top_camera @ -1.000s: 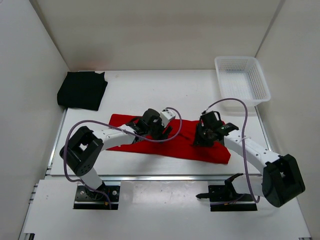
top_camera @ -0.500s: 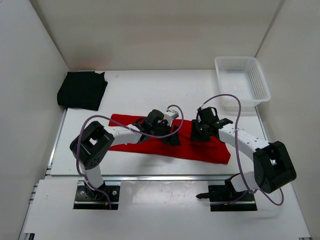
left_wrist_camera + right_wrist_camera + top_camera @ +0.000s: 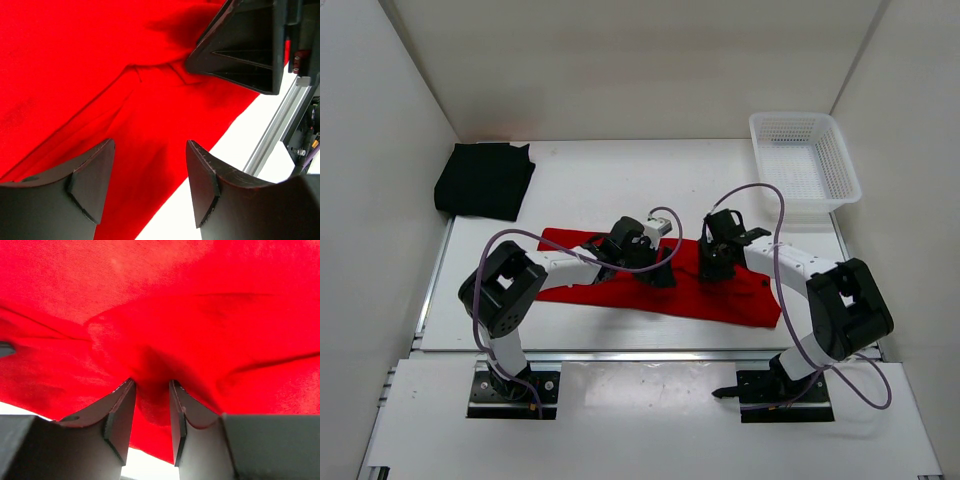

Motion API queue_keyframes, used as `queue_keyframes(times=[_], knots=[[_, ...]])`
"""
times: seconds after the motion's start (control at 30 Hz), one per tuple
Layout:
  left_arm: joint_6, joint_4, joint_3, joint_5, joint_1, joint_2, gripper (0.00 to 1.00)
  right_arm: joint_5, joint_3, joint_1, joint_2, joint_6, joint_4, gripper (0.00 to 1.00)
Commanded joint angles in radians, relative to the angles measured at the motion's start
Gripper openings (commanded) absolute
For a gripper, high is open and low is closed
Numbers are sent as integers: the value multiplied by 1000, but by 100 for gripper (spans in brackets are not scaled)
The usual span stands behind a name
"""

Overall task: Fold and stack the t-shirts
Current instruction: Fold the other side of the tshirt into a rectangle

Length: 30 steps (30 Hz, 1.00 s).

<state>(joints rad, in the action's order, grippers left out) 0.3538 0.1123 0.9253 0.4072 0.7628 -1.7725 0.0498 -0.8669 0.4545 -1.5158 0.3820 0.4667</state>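
Observation:
The red t-shirt (image 3: 745,298) lies spread in a long band across the middle of the table. My left gripper (image 3: 660,274) hovers low over its middle, open, with nothing between its fingers (image 3: 95,170); red cloth (image 3: 75,75) and the shirt's near edge show below. Close to its right, my right gripper (image 3: 708,268) presses down on the shirt. In the right wrist view a raised fold of red cloth (image 3: 175,290) is pinched between the narrow jaws of that gripper (image 3: 151,386). A folded black t-shirt (image 3: 485,180) lies at the back left.
A white mesh basket (image 3: 805,165) stands at the back right corner. White walls close in the table on three sides. A metal rail (image 3: 650,352) runs along the near edge. The right gripper's body (image 3: 245,45) looms close in the left wrist view.
My right gripper has moved left and a little back along the shirt, and its jaws have narrowed onto a fold. The left gripper has shifted slightly right and stayed open.

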Motion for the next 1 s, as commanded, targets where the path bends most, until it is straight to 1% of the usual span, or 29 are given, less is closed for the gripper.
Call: queue_keyframes(times=[0.0, 0.07, 0.23, 0.3, 0.33, 0.37, 0.4, 0.43, 0.47, 0.5, 0.53, 0.57, 0.6, 0.63, 0.73, 0.87, 0.97], knots=[[-15, -5, 26, -2, -8, 33, 69, 5, -21, -11, 3, -29, 0, 30], [-18, -7, 23, 4, -8, 32, 69, 22, -15, -1, 20, -35, -2, 31], [-19, -8, 24, -7, -11, 36, 70, -2, -9, 10, 20, -43, 6, 30], [-24, -16, 18, -5, -8, 35, 69, 27, -3, 7, 5, -34, 3, 28], [-26, -11, 24, -10, -7, 33, 70, 38, 5, -5, -4, -34, -20, 23], [-30, -11, 20, -11, -11, 36, 70, 60, 5, -13, -13, -32, -29, 19], [-36, -11, 24, -14, -14, 38, 70, 76, 5, -19, -11, -29, -37, 11], [-35, -16, 23, -15, -16, 36, 70, 97, 6, -25, -14, -31, -37, 5], [-36, -17, 26, -18, -14, 41, 70, 110, 11, -45, -6, -31, -58, 1], [-38, -19, 23, -21, -10, 41, 70, 163, 22, -69, 5, -31, -65, 0], [-36, -22, 21, -21, -14, 42, 70, 233, 41, -85, 14, -38, -106, 0], [-47, -22, 15, -12, -20, 39, 69, 316, 67, -120, 35, -45, -138, 0], [-39, -25, 23, -16, -17, 39, 69, 359, 89, -160, 46, -51, -178, 1], [-44, -25, 20, -12, -13, 38, 70, 451, 97, -177, 58, -61, -192, 0], [-39, -20, 20, -15, -13, 39, 70, 611, 114, -237, 57, -106, -218, 0], [-44, -22, 26, -8, -13, 41, 70, 715, 112, -238, 25, -169, -181, 0], [-50, -25, 27, -18, -14, 42, 70, 788, 143, -247, 29, -146, -238, 0]])
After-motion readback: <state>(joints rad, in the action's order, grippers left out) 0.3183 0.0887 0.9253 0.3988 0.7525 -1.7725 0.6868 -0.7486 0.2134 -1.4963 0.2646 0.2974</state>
